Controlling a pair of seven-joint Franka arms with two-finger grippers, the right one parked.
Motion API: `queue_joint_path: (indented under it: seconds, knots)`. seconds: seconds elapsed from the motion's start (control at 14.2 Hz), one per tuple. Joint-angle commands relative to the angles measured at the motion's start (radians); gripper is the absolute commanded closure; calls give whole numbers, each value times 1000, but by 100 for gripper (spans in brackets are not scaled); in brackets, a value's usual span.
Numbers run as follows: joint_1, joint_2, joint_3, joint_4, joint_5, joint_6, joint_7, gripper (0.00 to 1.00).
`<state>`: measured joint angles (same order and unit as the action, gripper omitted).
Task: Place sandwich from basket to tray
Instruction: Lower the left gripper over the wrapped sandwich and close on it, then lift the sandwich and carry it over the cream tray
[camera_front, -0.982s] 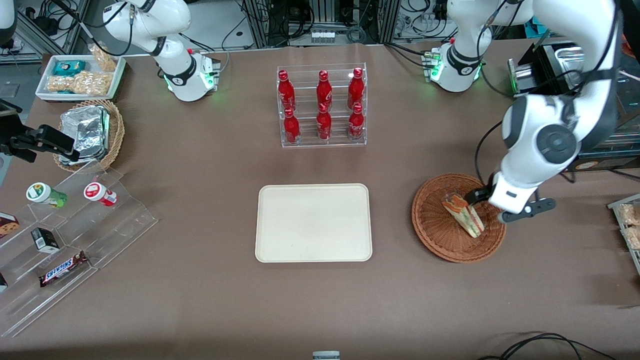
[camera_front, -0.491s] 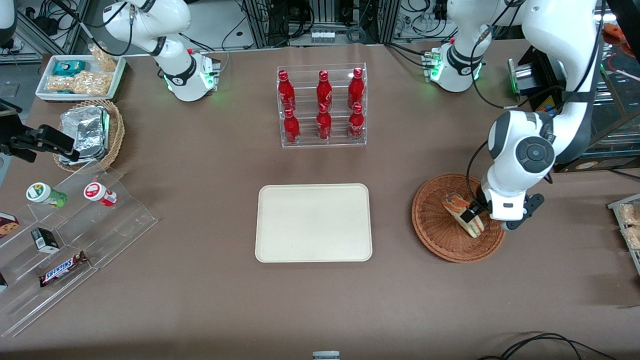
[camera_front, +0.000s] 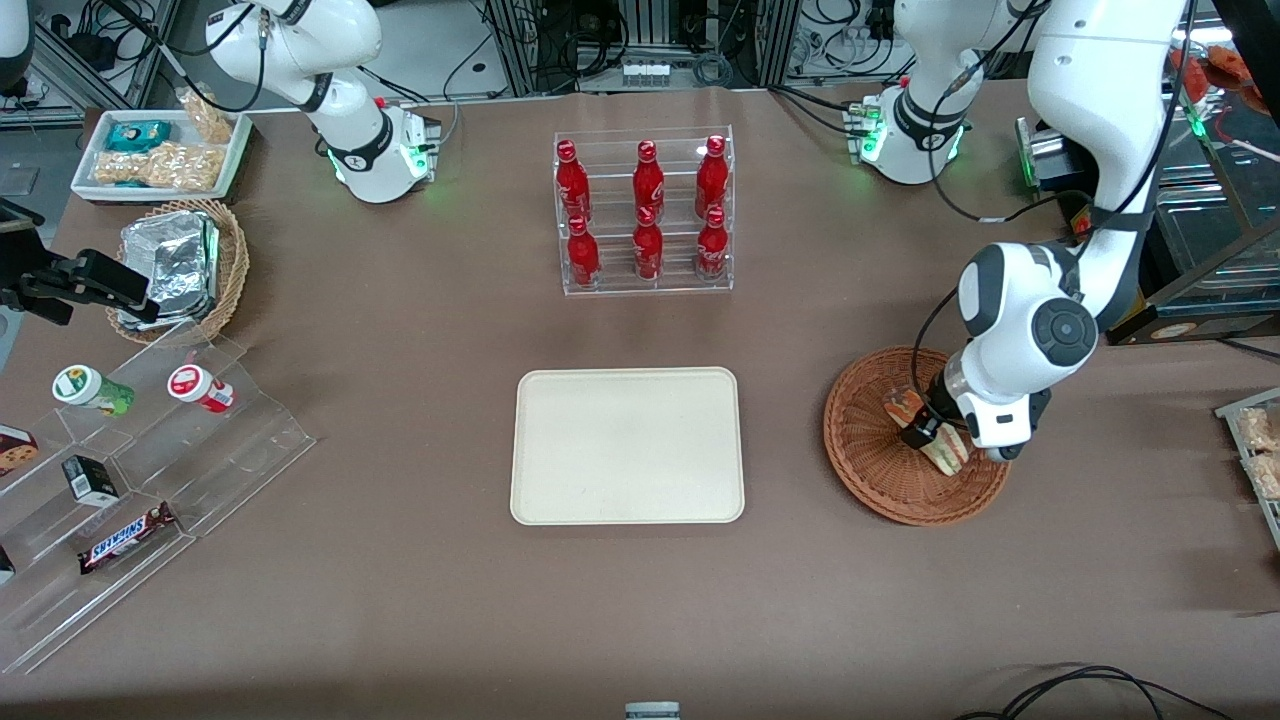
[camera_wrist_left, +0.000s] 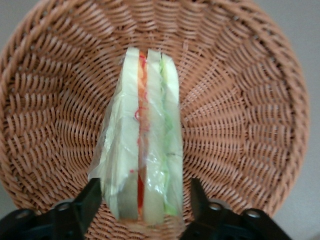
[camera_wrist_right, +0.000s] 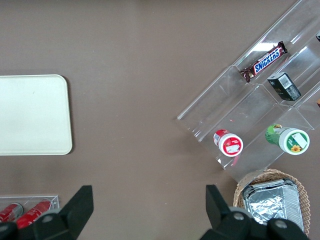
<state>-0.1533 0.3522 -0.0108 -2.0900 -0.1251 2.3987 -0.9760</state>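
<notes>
The sandwich (camera_front: 905, 406), a clear-wrapped wedge with red, orange and green layers, stands on edge in the reddish-brown wicker basket (camera_front: 868, 470) toward the working arm's end of the table. My left gripper (camera_front: 934, 432) is down in the basket, open, with one finger on each side of the sandwich. In the left wrist view the sandwich (camera_wrist_left: 145, 145) sits between the black fingers (camera_wrist_left: 90, 202), which stand close to the wrap, and the basket (camera_wrist_left: 240, 100) fills the view. The cream tray (camera_front: 627, 445) lies empty at the table's middle, beside the basket.
A clear rack of red bottles (camera_front: 645, 215) stands farther from the front camera than the tray. Toward the parked arm's end are a tan basket with foil packs (camera_front: 180, 265), a white snack tray (camera_front: 160, 155) and a clear stepped shelf with snacks (camera_front: 150, 470).
The left arm has come down over the basket. Its gripper moved from beside the sandwich to astride it.
</notes>
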Motion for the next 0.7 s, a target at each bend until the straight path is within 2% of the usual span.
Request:
queue_joint_path:
  seconds: [0.0,0.14,0.35,0.49,0.56,0.63]
  knots:
    - [-9,1,5,27,-22,-35,87,94]
    - [-9,4,5,95,-16,-163,103,95]
    - [-14,5,2,272,42,-454,116,96]
    - [-96,14,-8,327,48,-475,129,100]
    - [-126,27,-9,337,70,-451,152,100]
    - [-161,53,-12,355,122,-406,231,100]
